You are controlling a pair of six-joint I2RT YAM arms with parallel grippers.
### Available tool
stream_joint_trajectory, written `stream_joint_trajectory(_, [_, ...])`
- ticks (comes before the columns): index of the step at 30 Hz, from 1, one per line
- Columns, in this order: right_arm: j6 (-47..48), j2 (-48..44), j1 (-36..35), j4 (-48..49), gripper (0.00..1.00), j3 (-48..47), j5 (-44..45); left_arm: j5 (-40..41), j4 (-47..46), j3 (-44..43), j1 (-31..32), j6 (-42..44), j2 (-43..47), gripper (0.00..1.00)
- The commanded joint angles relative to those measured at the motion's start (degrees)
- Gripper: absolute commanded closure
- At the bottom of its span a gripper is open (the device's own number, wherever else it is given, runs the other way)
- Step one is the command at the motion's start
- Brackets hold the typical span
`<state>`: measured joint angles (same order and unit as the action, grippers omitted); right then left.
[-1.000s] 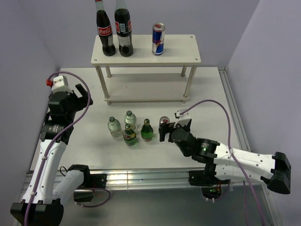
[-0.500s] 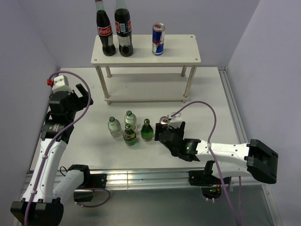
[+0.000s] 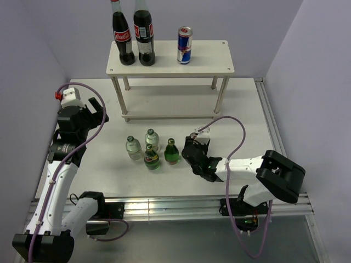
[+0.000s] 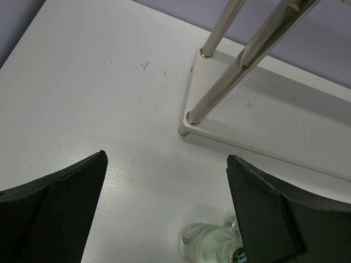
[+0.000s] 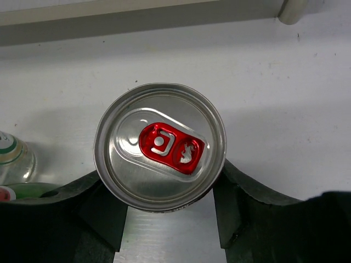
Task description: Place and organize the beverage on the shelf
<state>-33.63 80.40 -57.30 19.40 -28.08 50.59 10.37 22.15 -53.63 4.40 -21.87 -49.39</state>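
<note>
About halfway back on the table (image 3: 247,120), right of middle, the right gripper (image 3: 193,152) is pinching a slim can (image 5: 159,145) by its sides, can standing upright, lid up. Over by the left edge the left gripper (image 4: 164,164) hangs spread wide, holding nothing. The shelf (image 3: 219,60) sits along the far edge.

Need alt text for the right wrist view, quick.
A silver-topped can with a red tab, seen from above, clamped in the right pincer. It stands on the white table, a clear bottle at the left edge, the shelf along the top.
</note>
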Motion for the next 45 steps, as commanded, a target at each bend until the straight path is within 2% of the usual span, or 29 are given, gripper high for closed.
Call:
stream_joint_trajectory(1, [-0.38, -1.91, 0.52, 1.62, 0.99, -1.80, 2.85, -0.26, -0.80, -0.34, -0.27, 0.95, 0.17, 0.03])
stream_joint_trajectory(6, [0.05, -12.60, 0.08, -14.72, 1.00, -8.91, 5.31, -0.53, -0.80, -0.25, -0.27, 0.86, 0.17, 0.03])
stream_joint_trajectory(9, [5.05, -18.85, 0.08, -20.70, 1.00, -15.85, 4.96, -0.53, -0.71, -0.43, -0.27, 0.86, -0.01, 0.03])
stream_joint_trajectory(12, [12.60, -20.89, 0.69, -24.93, 1.00, -25.51, 4.52, -0.09, -0.71, -0.43, -0.27, 0.77, 0.34, 0.03])
stream_joint_trajectory(16, [23.75, -20.29, 3.33, -25.55, 1.00, -36.68, 1.54, 0.35, -0.79, -0.25, -0.36, 0.77, 0.69, 0.04])
stream_joint_trajectory(20, [28.17, -15.56, 9.65, -26.69, 1.00, -50.45, -3.47, -0.17, -0.88, -0.25, -0.36, 0.77, 0.43, 0.11])
stream_joint_trajectory(25, [30.99, -6.85, 18.35, -29.50, 1.00, -64.27, -11.20, -0.70, -0.79, -0.34, -0.45, 0.77, -0.10, 0.10])
stream_joint_trajectory(29, [30.29, 2.36, 23.63, -32.84, 1.00, -75.43, -15.43, -0.97, -0.88, -0.34, -0.54, 0.77, -0.10, 0.26])
stream_joint_trajectory(30, [30.20, 3.78, 24.33, -33.37, 1.00, -76.94, -15.61, -1.31, -0.97, -0.25, -0.54, 0.86, -0.18, 0.55])
stream_joint_trajectory(31, [29.42, 5.02, 25.12, -33.46, 1.00, -78.26, -16.48, -1.49, -0.97, -0.34, -0.54, 0.86, -0.27, 0.68])
stream_joint_trajectory(32, [28.97, 7.12, 26.70, -33.55, 1.00, -80.27, -17.88, -1.49, -0.71, -0.51, -0.54, 0.77, -0.45, 0.75])
stream_joint_trajectory(33, [28.27, 8.18, 27.41, -33.81, 1.00, -81.51, -18.50, -1.23, -0.62, -0.69, -0.62, 0.69, -0.80, 0.70])
stream_joint_trajectory(34, [28.00, 9.50, 28.11, -33.99, 1.00, -84.40, -19.12, -1.23, -0.44, -0.60, -0.80, 0.69, -0.80, 0.52])
stream_joint_trajectory(35, [27.65, 12.38, 29.16, -35.29, 1.00, -86.08, -20.08, -1.32, -0.62, -0.69, -0.80, 0.60, -0.80, 0.14])
stream_joint_trajectory(36, [27.56, 13.89, 29.61, -36.09, 1.00, -87.92, -20.44, -1.49, -0.62, -0.60, -0.80, 0.69, -0.80, 0.01])
stream_joint_trajectory(40, [28.35, 20.49, 30.49, -38.47, 1.00, -96.09, -20.71, -1.76, -0.71, -0.52, -0.89, 0.69, -0.71, 0.01])
stream_joint_trajectory(45, [27.04, 24.27, 32.07, -39.43, 1.00, -98.57, -21.94, -1.76, -0.79, -0.51, -0.89, 0.77, -1.06, 0.01])
